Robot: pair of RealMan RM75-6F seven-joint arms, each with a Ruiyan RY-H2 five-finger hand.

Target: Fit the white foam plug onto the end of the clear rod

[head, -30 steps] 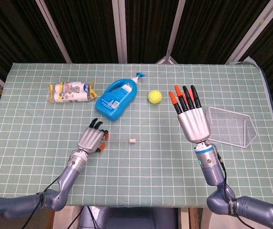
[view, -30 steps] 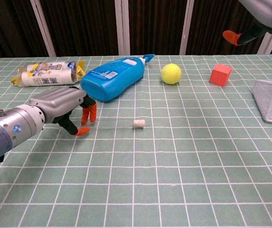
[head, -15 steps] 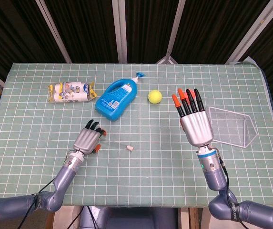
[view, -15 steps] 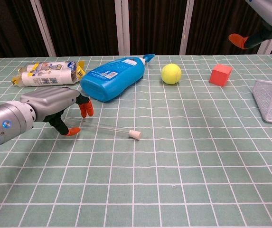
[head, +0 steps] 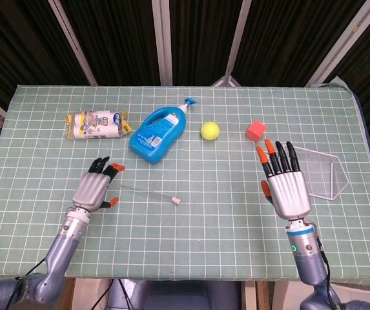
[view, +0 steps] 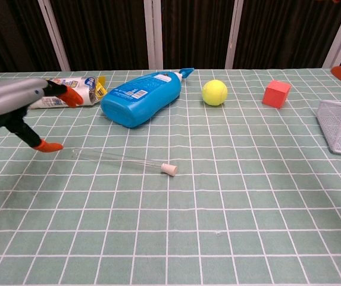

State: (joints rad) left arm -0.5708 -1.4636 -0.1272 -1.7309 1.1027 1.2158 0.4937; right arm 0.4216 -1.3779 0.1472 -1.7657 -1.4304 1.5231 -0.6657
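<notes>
White foam plug (view: 169,169) is sitting on one clear rod (view: 116,158) lying mid-table (head: 191,232); left hand (head: 93,190), at nine o'clock of it, and right hand (head: 287,190) are both hovering spread, grasping nothing.

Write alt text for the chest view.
A thin clear rod with a white foam plug on its end lies on the green checked table, the left hand open beside it. Behind: blue bottle, yellow ball, red cube.

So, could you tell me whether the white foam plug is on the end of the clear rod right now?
On. The white foam plug sits at the clear rod's right end, with the rod flat on the table, in neither hand.
</notes>
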